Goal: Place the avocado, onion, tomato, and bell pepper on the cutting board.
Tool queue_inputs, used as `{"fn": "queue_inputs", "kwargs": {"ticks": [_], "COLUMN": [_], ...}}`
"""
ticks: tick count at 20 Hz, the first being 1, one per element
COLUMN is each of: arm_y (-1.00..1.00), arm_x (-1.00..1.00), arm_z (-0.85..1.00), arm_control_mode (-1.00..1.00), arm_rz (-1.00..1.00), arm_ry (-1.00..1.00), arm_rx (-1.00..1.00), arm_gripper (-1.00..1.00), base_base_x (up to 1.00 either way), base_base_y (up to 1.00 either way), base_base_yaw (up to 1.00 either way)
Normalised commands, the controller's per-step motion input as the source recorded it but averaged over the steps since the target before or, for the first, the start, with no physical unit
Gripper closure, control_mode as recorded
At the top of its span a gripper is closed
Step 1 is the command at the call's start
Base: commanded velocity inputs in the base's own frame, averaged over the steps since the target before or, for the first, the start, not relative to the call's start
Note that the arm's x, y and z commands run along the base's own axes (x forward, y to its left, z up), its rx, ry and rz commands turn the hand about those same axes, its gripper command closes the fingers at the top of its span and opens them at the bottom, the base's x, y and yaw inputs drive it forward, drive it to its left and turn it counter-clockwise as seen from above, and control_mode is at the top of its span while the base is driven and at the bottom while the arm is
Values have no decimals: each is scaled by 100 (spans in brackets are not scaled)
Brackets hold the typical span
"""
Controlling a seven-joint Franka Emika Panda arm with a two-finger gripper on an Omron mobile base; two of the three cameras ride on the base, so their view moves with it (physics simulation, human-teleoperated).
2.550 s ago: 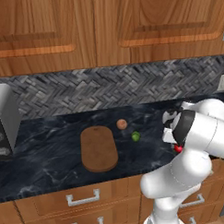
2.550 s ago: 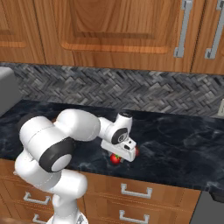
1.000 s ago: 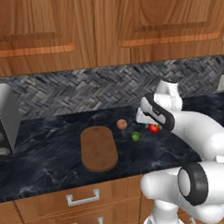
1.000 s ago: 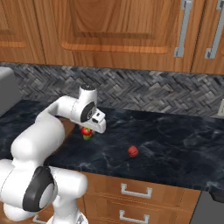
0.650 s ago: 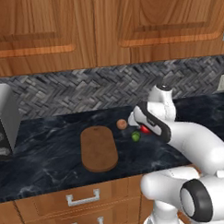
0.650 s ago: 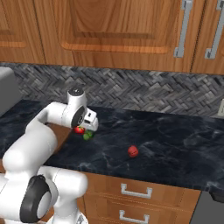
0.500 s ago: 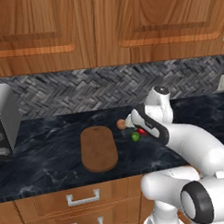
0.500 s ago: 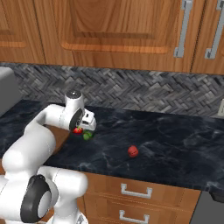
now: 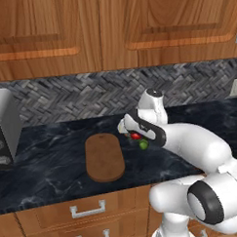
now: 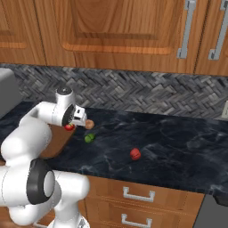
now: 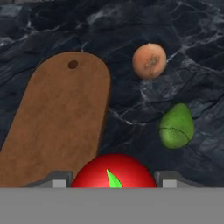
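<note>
Tomato in pincer, board just off to one side

Pincer (image 11: 113, 183) part-closed on tomato (image 11: 113, 171): bright red ball, green leaf showing, pinched between both dark tips at bottom of hand view. Same red ball seen at the hand in left base view (image 9: 135, 136) and right base view (image 10: 69, 127).

Cutting board (image 11: 57, 122) flat on dark tabletop (image 11: 183, 52), long axis running away from the hand, hanging hole at far rounded end. Tomato sits at board's near edge, just beside its long side, not over the wood by the look of it. Judged: short sideways shift toward the board, left in hand view, then lower and release.

Onion (image 11: 149, 60) and avocado (image 11: 176, 126) on tabletop on the opposite side from the board, apart from each other and from the board; avocado nearer the hand. Worth steering away from both on the way across.

Bell pepper (image 10: 135, 154) well apart, alone on tabletop toward the robot's right. Board bare so far; none of the four placed yet.
</note>
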Motion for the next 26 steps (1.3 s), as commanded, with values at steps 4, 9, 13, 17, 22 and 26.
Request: {"fn": "queue_inputs", "kwargs": {"ticks": [4,9,13,17,22,26], "arm_y": [68,56,27,10,19,34], "arm_x": [0,13,24,24,26,16], "arm_z": [0,0,0,-1,-13,-21], "arm_control_mode": [-100,-100,-100,-100,-100,-100], "arm_rz": [3,3,4,8,9,8], "arm_ry": [0,0,0,0,0,0], "arm_rx": [-12,-9,-2,0,-1,-5], "arm_gripper": [100,100,100,100,100,100], "base_base_x": [0,0,0,0,0,0], "base_base_y": [0,0,0,0,0,0], "base_base_yaw": [0,0,0,0,0,0]}}
